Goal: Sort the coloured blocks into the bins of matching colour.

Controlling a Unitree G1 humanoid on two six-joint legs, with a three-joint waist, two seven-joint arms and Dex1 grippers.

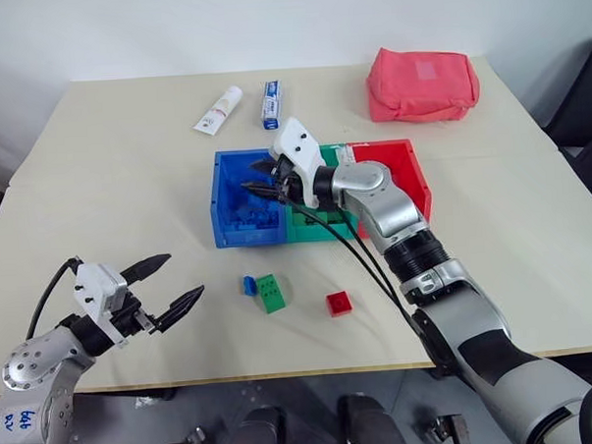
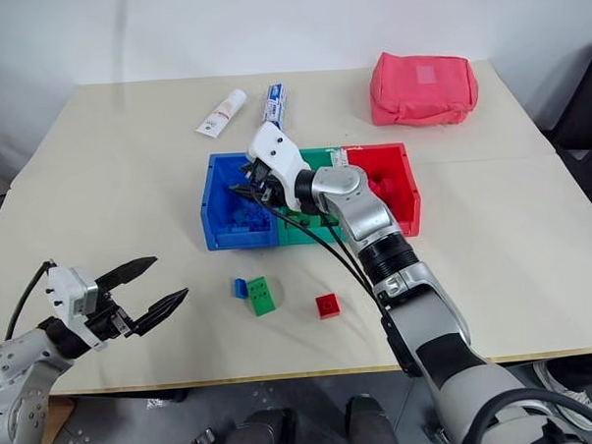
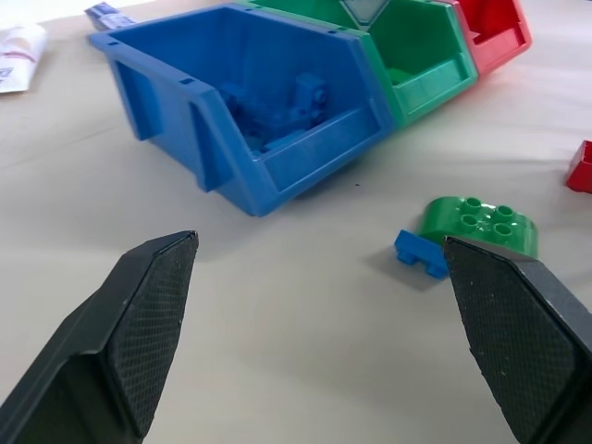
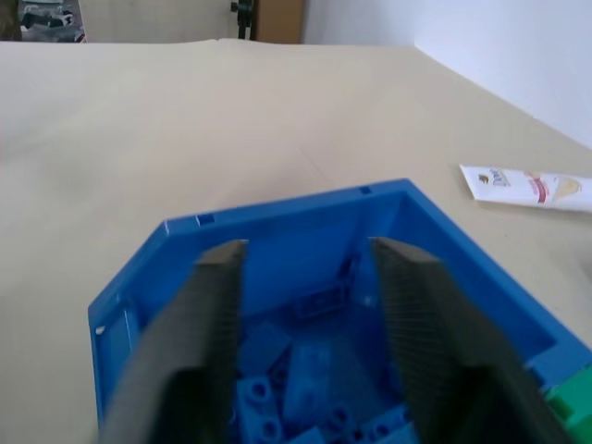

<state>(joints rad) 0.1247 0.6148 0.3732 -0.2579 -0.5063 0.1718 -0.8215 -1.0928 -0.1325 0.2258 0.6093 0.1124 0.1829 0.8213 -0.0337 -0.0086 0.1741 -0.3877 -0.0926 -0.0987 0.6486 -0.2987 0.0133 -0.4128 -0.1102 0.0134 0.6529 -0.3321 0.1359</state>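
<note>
Three joined bins stand mid-table: blue, green and red. Several blue blocks lie inside the blue bin. My right gripper hovers over that bin, its fingers apart with nothing between them. In front of the bins lie a small blue block, a green block touching it, and a red block to their right. My left gripper stands open and empty near the table's front left, pointing toward the blue block and the green block.
A pink-red fabric pouch lies at the back right. A white tube and a blue tube lie behind the bins. Black cables run along my right arm, over the green bin.
</note>
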